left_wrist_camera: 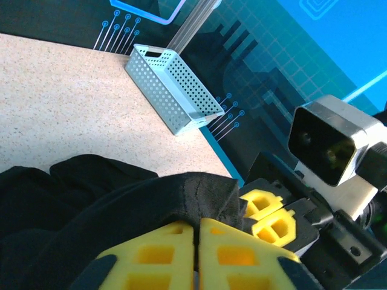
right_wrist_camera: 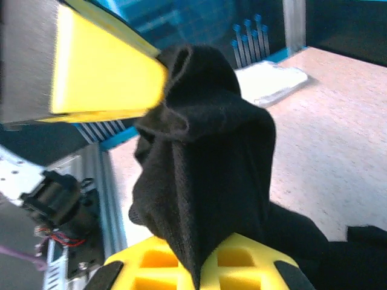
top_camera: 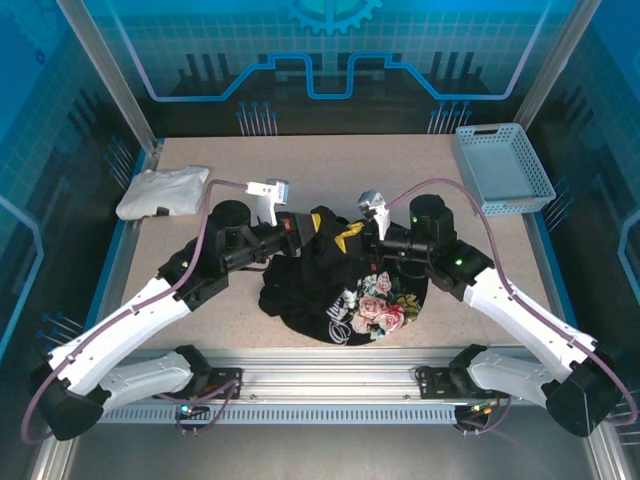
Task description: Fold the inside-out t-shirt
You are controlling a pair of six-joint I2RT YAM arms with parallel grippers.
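Left end effector (left_wrist_camera: 196,232) and right end effector (left_wrist_camera: 269,216) clamp one raised peak of the t-shirt (top_camera: 320,285), heaped floral print (top_camera: 378,305) up at the near middle of the tabletop (top_camera: 330,165), seemingly so the crumpled cloth can be drawn apart and flattened for folding.

Both arms wear glossy white shells on their long links, the left arm (top_camera: 125,340) and the right arm (top_camera: 520,320) alike; the joints and bases are chunky black housings; a mauve cable (top_camera: 205,215) loops off each arm; small green lights (top_camera: 457,262) glow on the black joints; the left gripper (left_wrist_camera: 196,232) has blocky yellow fingers (left_wrist_camera: 157,254) moulded with square pockets, dark grey at the edges; the right gripper (left_wrist_camera: 257,214) matches; a silver-and-black camera box (left_wrist_camera: 329,145) rides its wrist.
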